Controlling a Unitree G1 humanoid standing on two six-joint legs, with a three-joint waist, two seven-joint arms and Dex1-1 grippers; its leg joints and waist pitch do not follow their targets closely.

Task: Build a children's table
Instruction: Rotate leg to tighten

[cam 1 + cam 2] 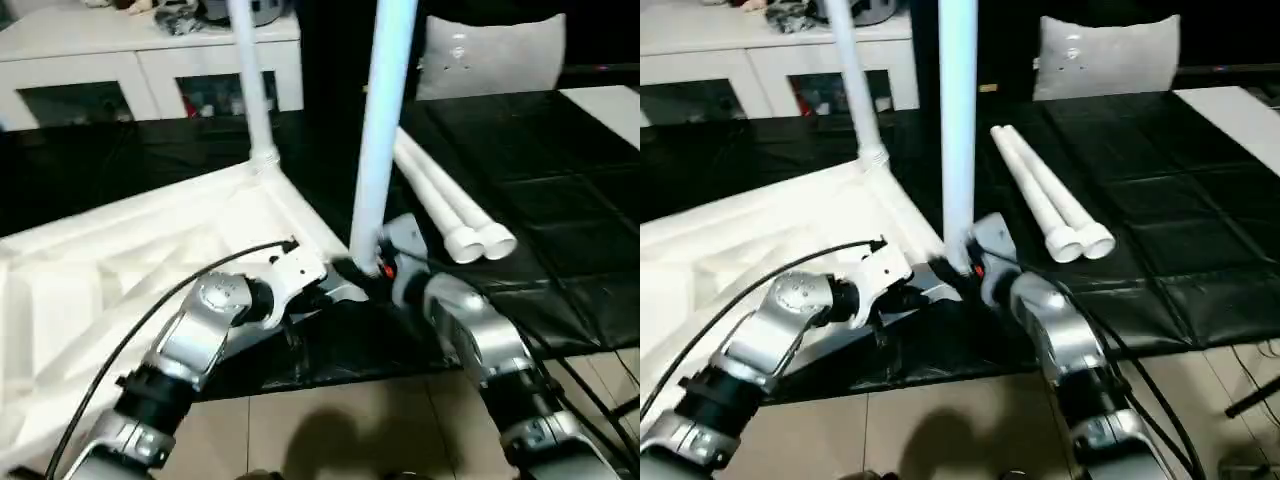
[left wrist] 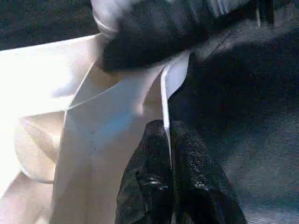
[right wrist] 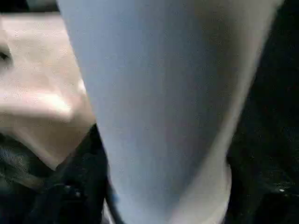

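Leg two of four going in. Our tabletop (image 1: 120, 270) lies ribbed side up on the black mat (image 1: 560, 200), filling 8–10 o'clock of the head view. One leg (image 1: 255, 90) stands seated in the far corner socket at 11 o'clock. A second leg (image 1: 385, 120) stands upright at the near corner, dead centre, right gripper (image 1: 372, 268) at its base; we cannot tell whether those jaws are clamping it or letting go. Left gripper (image 2: 169, 177) is pressed together, pinching the tabletop's thin rim beside that corner.

Next, in our judgement: confirm the leg is seated.

Two spare legs (image 1: 455, 205) lie side by side at 2 o'clock, within reach. White cabinet (image 1: 140, 60) behind, clear of the work.
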